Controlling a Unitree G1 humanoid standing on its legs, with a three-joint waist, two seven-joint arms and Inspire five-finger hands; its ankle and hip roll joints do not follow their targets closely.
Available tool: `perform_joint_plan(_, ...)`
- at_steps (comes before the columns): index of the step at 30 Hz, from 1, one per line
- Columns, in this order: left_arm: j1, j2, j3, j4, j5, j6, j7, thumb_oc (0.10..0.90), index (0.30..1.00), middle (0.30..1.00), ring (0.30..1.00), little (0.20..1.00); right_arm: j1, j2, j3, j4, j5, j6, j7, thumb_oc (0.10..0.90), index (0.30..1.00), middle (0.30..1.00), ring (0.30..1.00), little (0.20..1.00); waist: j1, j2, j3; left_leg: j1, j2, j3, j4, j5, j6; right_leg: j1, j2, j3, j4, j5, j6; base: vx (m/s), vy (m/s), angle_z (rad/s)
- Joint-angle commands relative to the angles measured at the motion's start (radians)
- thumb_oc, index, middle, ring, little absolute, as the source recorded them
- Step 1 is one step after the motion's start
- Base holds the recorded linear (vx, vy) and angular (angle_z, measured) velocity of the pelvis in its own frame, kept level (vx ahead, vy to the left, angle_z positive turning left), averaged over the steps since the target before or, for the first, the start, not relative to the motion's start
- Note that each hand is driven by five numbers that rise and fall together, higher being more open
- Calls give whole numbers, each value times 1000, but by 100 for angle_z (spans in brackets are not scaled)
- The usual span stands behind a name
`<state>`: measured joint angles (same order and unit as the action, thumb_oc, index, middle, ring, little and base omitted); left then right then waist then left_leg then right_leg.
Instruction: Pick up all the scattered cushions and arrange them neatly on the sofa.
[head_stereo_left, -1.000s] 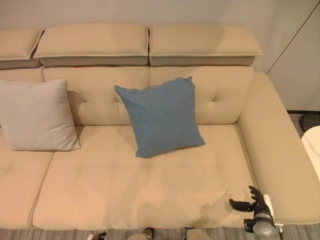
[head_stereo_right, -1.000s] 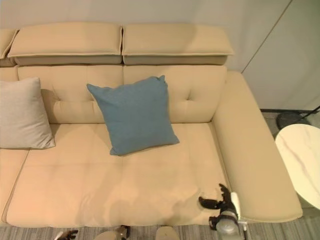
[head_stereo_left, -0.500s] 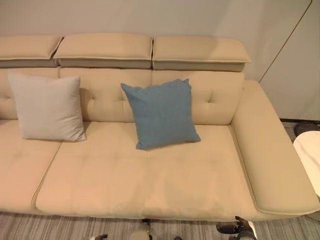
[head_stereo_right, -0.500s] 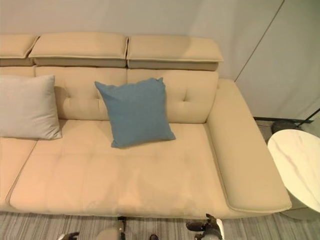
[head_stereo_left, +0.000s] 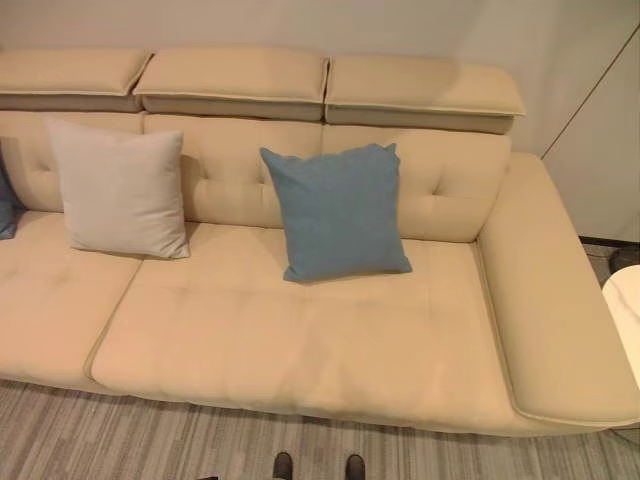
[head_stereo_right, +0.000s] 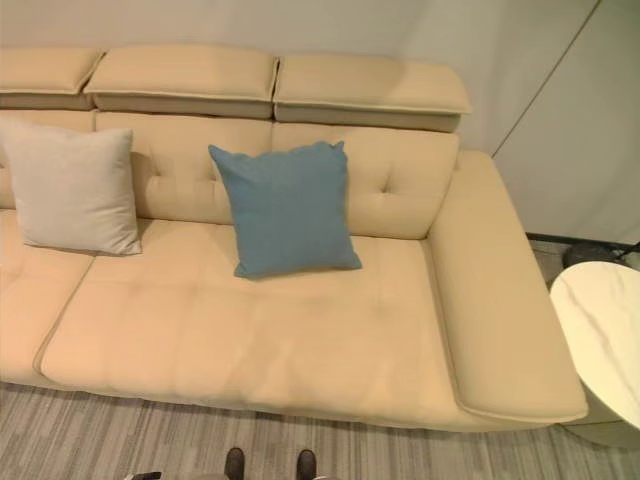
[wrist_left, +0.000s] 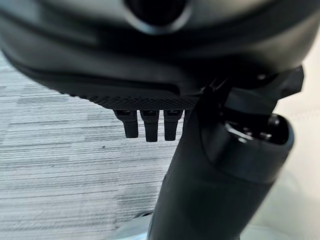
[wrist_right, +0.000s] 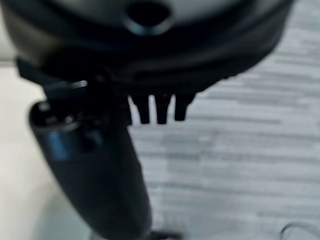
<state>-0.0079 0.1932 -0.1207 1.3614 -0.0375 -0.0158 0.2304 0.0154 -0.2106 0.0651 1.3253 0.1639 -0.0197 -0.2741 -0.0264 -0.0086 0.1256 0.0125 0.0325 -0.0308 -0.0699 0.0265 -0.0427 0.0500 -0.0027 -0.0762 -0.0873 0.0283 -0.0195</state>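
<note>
A blue cushion (head_stereo_left: 340, 212) leans upright against the backrest of the beige sofa (head_stereo_left: 300, 350), near its middle. A light grey cushion (head_stereo_left: 122, 190) leans against the backrest further left. At the far left edge the corner of another blue cushion (head_stereo_left: 5, 205) shows on the seat. My left hand (wrist_left: 145, 127) hangs over the grey striped floor, fingers straight, holding nothing. My right hand (wrist_right: 160, 107) hangs the same way over the floor, open and empty.
A round white marble table (head_stereo_right: 605, 335) stands to the right of the sofa's wide armrest (head_stereo_right: 495, 300), with a dark lamp base (head_stereo_right: 600, 255) behind it. Grey striped carpet (head_stereo_left: 150, 440) runs along the sofa's front edge.
The camera has drawn back from the sofa, so more floor and the far-left blue cushion show. My right hand, earlier by the seat's front right corner, has dropped below the eye views. The cushions stayed put.
</note>
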Motion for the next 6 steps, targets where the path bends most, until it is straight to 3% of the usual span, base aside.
perform_joint_plan(1, -5, 15, -35, 3, -10, -12, 24, 800, 900, 900, 900, 900, -9, -22, -2, 15, 17, -10, -9, 800, 900, 900, 900, 900, 3, 2, -75, -79, -19, 3, 3, -35, -12, -69, -6, 55, 50, -75, 101, -40, 82, 5)
perform_joint_plan(6, -33, 20, -68, -16, 10, -20, 23, 800, 900, 900, 900, 900, -36, -29, 19, -21, 10, -14, -6, 800, 900, 900, 900, 900, -1, 7, -89, -66, -35, 9, -17, -44, -8, -61, -16, 54, 8, -53, 115, -18, 72, 1)
